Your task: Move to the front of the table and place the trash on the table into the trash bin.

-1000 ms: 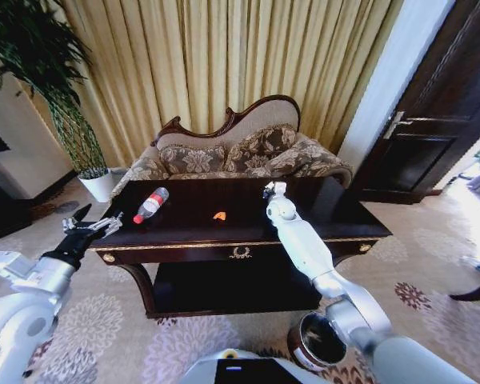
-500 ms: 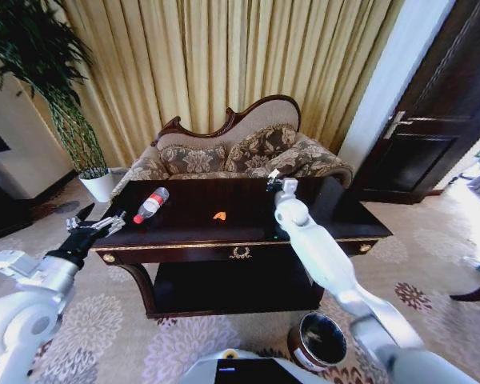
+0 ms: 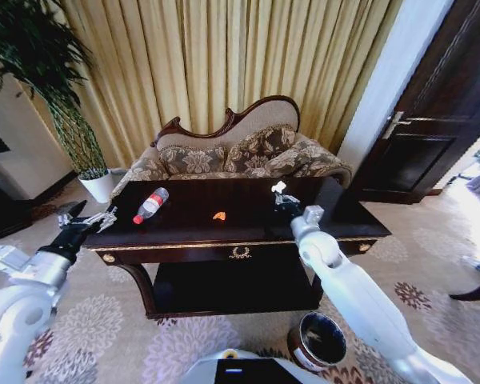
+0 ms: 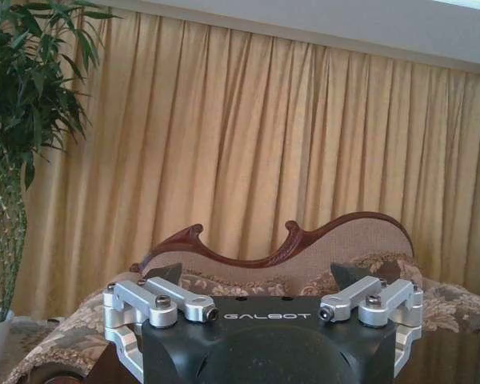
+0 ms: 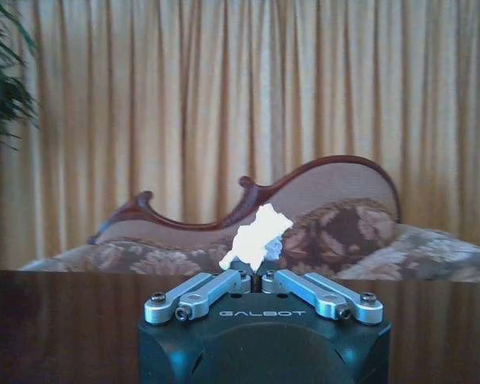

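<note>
Gold curtains [image 3: 248,56] close the back of the room, with the carved-back sofa [image 3: 240,152] pressed just behind your desk [image 3: 184,232], so the far edge offers no passage. Dark door [image 3: 440,104] stands off to the right, potted plant [image 3: 40,72] and its white pot [image 3: 98,184] off the left rear corner. Patterned carpet [image 3: 144,336] lies open in front of the desk and on both flanks. Your right pincer [image 3: 280,192] is raised over the right half of the desktop, jaws closed on a crumpled white wrapper [image 5: 256,236]; in the right wrist view the scrap stands up from between the closed tips, above the glossy surface. Your left pincer [image 3: 84,220] hangs just off the desk's left front corner, outside the edge, its fingers [image 4: 172,300] spread apart and holding nothing. Bottle [image 3: 150,205] with red cap lies on its side near the left end of the desktop, close to that edge and near the left pincer. Orange scrap [image 3: 219,215] sits near the middle, apart from both pincers. Trash bin [image 3: 318,340] stands on the carpet in front of the desk's right front leg, below the right arm, mouth up.
</note>
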